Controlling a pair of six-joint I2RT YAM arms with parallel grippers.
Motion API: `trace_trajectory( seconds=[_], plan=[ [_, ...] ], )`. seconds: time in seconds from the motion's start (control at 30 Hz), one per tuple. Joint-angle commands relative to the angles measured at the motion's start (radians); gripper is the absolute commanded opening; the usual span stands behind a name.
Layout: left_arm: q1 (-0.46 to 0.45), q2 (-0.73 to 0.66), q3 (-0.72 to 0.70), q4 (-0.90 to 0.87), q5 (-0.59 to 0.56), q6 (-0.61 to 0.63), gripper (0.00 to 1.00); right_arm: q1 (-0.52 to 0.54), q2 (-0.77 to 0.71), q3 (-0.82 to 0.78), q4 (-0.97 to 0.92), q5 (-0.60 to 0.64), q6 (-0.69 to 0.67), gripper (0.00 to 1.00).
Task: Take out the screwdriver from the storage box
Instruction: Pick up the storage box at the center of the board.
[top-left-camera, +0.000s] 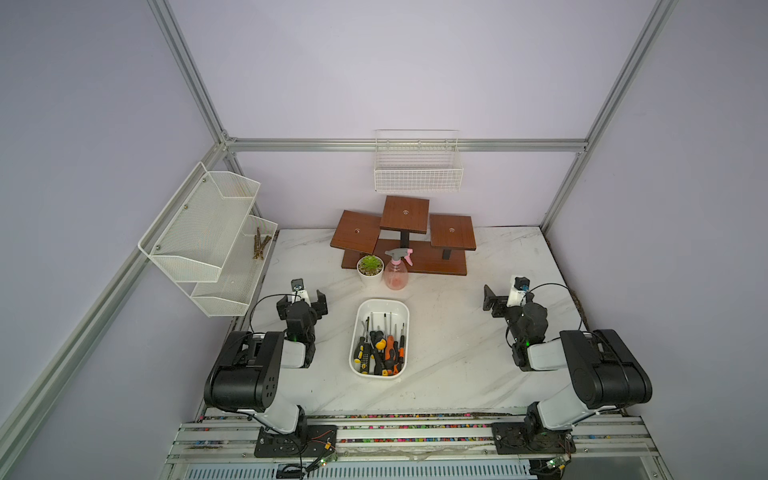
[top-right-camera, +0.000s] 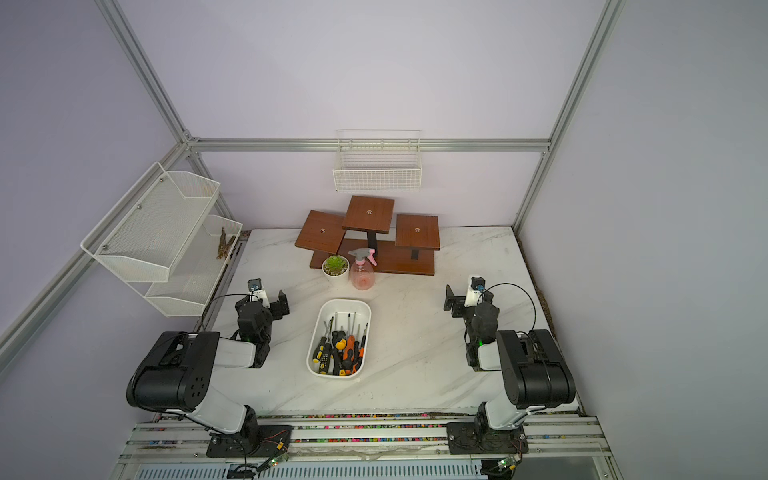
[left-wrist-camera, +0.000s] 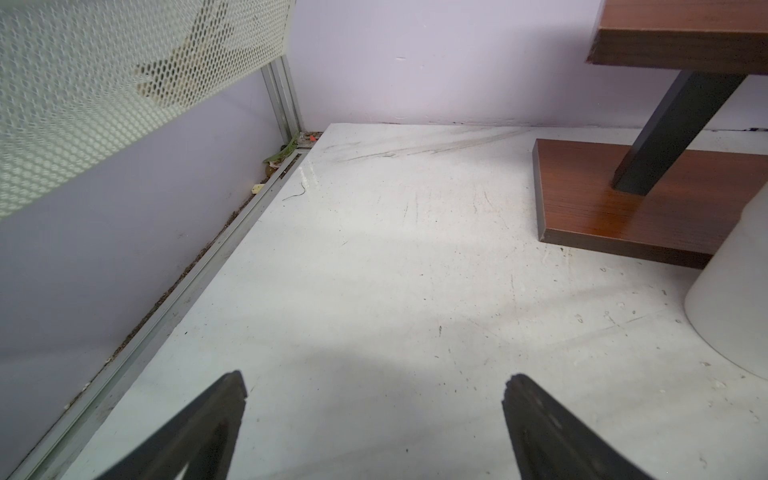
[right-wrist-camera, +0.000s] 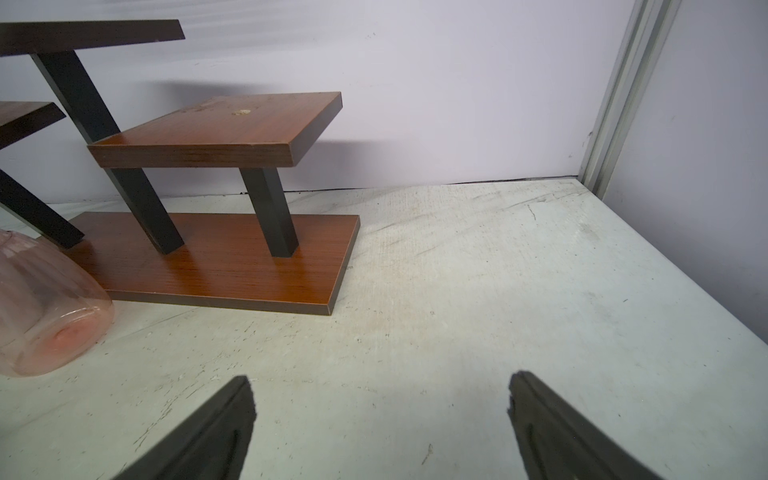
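Observation:
The storage box (top-left-camera: 384, 302) (top-right-camera: 345, 302), a shallow white tub, lies mid-table between the two arms in both top views. Inside it lie several screwdrivers (top-left-camera: 389, 347) (top-right-camera: 350, 348) with black-yellow and black-orange handles, their shafts pointing toward the back wall. My left gripper (top-left-camera: 302, 305) (top-right-camera: 266, 305) (left-wrist-camera: 376, 384) hovers left of the box, open, with bare tabletop between its fingers. To the right of the box my right gripper (top-left-camera: 494, 301) (top-right-camera: 455, 302) (right-wrist-camera: 382, 384) is also open and empty. Neither wrist view shows the box or a screwdriver.
Behind the box stand a potted succulent (top-left-camera: 370, 268), a pink spray bottle (top-left-camera: 397, 272) (right-wrist-camera: 41, 303) and a brown tiered wooden stand (top-left-camera: 405, 237) (left-wrist-camera: 623, 199) (right-wrist-camera: 216, 257). A wire-grid basket (top-left-camera: 417, 172) hangs on the back wall. A two-tier mesh shelf (top-left-camera: 208, 237) hangs at the left.

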Motion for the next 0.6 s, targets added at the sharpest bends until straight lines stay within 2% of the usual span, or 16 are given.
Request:
trace_trajectory(
  seconds=[0.0, 0.13, 0.27, 0.3, 0.43, 0.5, 0.57],
  plan=[
    [0.001, -0.008, 0.016, 0.018, 0.007, 0.012, 1.0, -0.001, 0.004, 0.003, 0.006, 0.047, 0.015, 0.99],
    [0.0, -0.021, 0.022, 0.002, -0.01, 0.01, 1.0, -0.001, 0.001, 0.001, 0.007, 0.049, 0.014, 0.99],
    [-0.003, -0.105, 0.073, -0.168, -0.029, 0.007, 1.0, -0.002, -0.02, -0.006, -0.005, 0.094, 0.037, 0.99],
    [-0.008, -0.133, 0.088, -0.229, -0.054, 0.009, 1.0, -0.002, -0.071, -0.009, -0.022, 0.103, 0.04, 0.99],
    [-0.09, -0.265, 0.135, -0.411, -0.215, 0.05, 1.0, 0.0, -0.224, -0.003, -0.193, 0.127, 0.068, 0.99],
    [-0.153, -0.326, 0.162, -0.468, -0.347, 0.06, 1.0, 0.004, -0.34, 0.016, -0.359, 0.14, 0.086, 0.99],
    [-0.21, -0.385, 0.219, -0.587, -0.426, 0.062, 1.0, 0.004, -0.46, 0.042, -0.518, 0.143, 0.142, 0.99]
  ],
)
